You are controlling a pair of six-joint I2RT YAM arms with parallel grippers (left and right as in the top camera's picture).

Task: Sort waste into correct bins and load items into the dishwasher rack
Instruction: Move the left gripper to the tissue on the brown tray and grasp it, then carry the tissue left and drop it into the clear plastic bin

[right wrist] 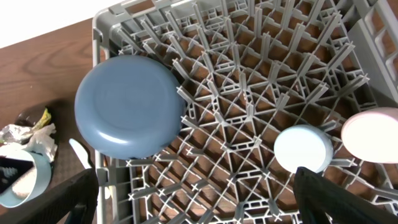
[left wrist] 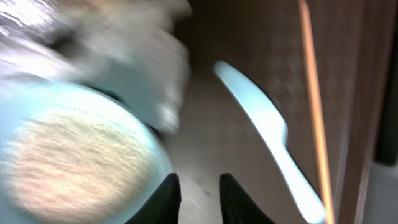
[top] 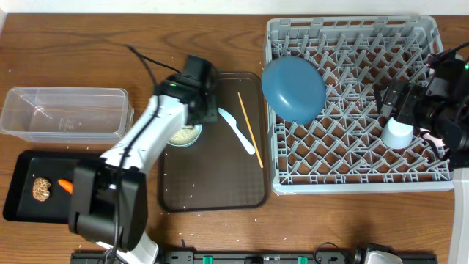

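My left gripper (top: 192, 117) (left wrist: 199, 186) hovers low over the dark brown serving tray (top: 212, 187), its jaws a narrow gap apart with nothing between them. Just left of it is the pale blue bowl (left wrist: 74, 162) (top: 185, 136) holding white rice. The white tissue (left wrist: 146, 56) and silver foil (right wrist: 15, 134) lie behind the bowl, with the yellow wrapper (right wrist: 43, 117). The pale blue knife (top: 239, 130) and a chopstick (top: 249, 121) lie on the tray to the right. My right gripper (top: 392, 103) (right wrist: 199, 199) is wide open and empty above the grey rack (top: 352, 183). The blue plate (top: 293, 88), light blue cup (top: 398, 134) and pink cup (right wrist: 373, 134) are in the rack.
The clear tub (top: 66, 114) stands at the left. The black tray (top: 18, 198) in front of it holds the brown food chunk (top: 42, 189) and the carrot (top: 66, 185). Loose rice grains dot the serving tray. The left wrist view is blurred.
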